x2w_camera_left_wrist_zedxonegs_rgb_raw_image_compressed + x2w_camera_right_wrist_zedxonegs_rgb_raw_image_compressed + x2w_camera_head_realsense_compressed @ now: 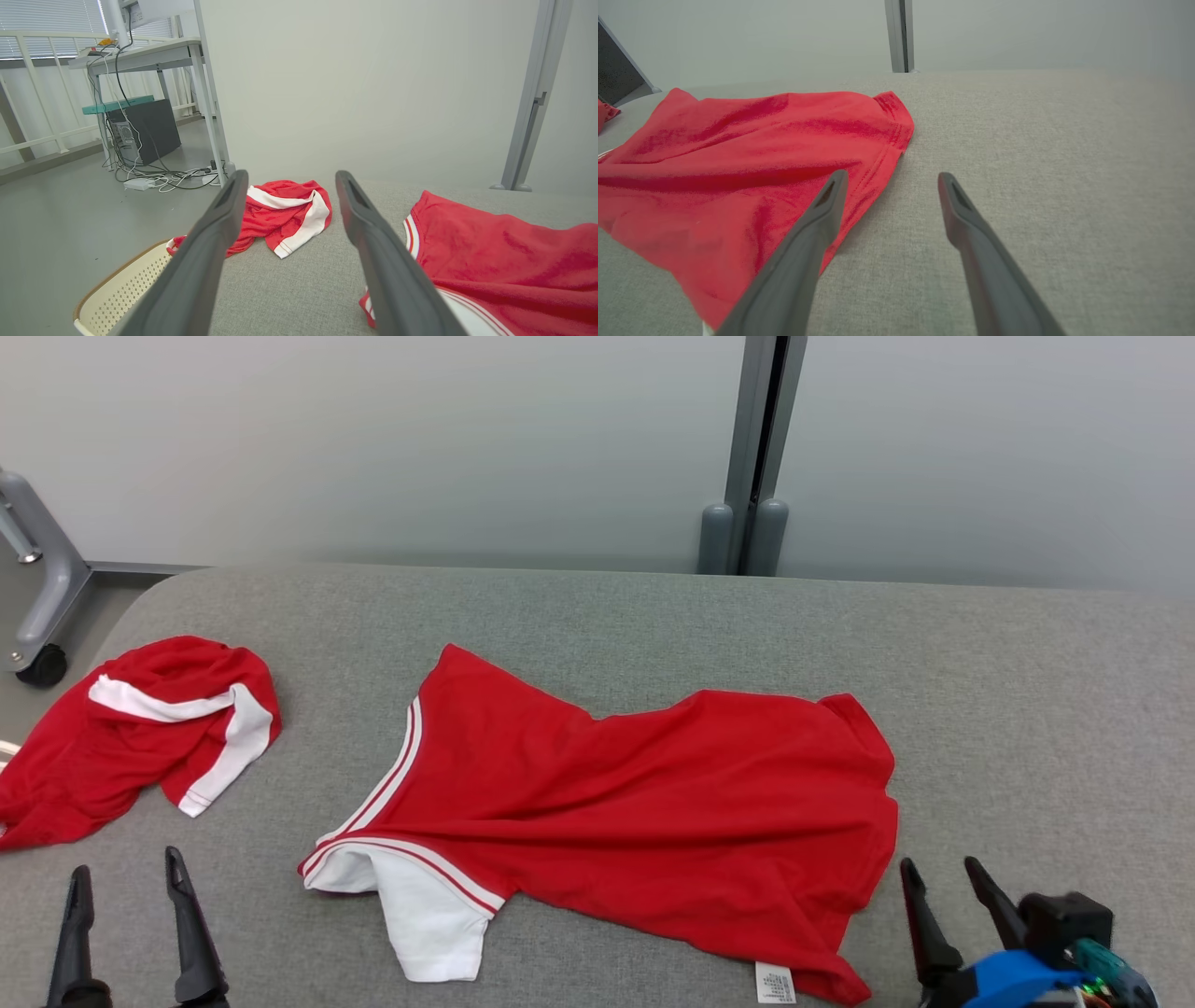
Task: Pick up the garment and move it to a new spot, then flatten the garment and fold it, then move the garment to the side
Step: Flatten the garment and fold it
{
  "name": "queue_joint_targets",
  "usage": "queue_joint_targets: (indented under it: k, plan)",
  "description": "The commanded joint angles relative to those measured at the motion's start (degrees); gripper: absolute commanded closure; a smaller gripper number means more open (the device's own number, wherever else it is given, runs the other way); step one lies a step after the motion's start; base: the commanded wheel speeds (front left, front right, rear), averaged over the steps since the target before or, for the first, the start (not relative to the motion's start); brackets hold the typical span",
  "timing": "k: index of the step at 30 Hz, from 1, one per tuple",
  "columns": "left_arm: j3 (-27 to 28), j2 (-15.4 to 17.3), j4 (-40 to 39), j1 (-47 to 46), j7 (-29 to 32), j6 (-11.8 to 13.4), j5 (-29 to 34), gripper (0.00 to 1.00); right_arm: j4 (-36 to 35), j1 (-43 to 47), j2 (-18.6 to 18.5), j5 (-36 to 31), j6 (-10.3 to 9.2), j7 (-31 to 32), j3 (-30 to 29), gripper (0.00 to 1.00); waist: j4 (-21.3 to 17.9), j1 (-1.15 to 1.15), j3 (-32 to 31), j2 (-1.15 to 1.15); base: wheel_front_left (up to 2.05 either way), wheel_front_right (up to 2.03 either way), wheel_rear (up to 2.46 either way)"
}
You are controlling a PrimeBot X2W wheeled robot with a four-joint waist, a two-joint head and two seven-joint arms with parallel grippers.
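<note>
garment [635, 803]: spread, rumpled, on worktop [1027, 709] | left hand [127, 861]: fingers apart, empty | right hand [938, 862]: fingers apart, empty, beside garment

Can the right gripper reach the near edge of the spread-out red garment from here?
Probably yes. The right gripper is open, the edge of the red garment lies beside it on the grey surface, and nothing stands between them.

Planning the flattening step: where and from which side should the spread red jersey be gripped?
Probably the near corners of the spread red jersey, from the robot's side: right gripper on the hem corner by the label, left gripper on the white sleeve. Both lie loose.
</note>
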Motion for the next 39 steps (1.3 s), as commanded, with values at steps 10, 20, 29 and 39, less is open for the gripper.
queue_joint_targets:
  k: [10,20,29,39]
  plan:
    - [0.0,-2.8,1.1,-2.7,-0.2,-3.3,3.0,0.0,10.4,-9.9,-1.9,-1.4,0.01,7.6,4.4,0.0,2.1,0.0,1.1,0.0,0.0,0.0,0.0]
    - [0.7,-4.7,2.1,-3.7,-0.2,-5.0,4.5,0.0,22.1,-11.9,-0.2,1.1,0.1,11.0,8.7,0.0,3.7,0.0,2.3,0.0,0.0,0.0,0.0]
    - [1.5,-5.8,2.5,-4.0,-0.2,-5.9,5.4,0.0,24.5,-18.5,-4.7,3.5,-0.03,5.6,10.1,1.0,3.6,0.0,2.1,0.0,0.0,0.0,0.0]
    - [1.2,-6.8,2.5,-5.0,-0.2,-6.8,6.1,0.0,28.8,-26.7,-15.1,1.8,-0.01,5.1,2.6,1.0,4.3,0.0,2.8,0.0,0.0,0.0,0.0]
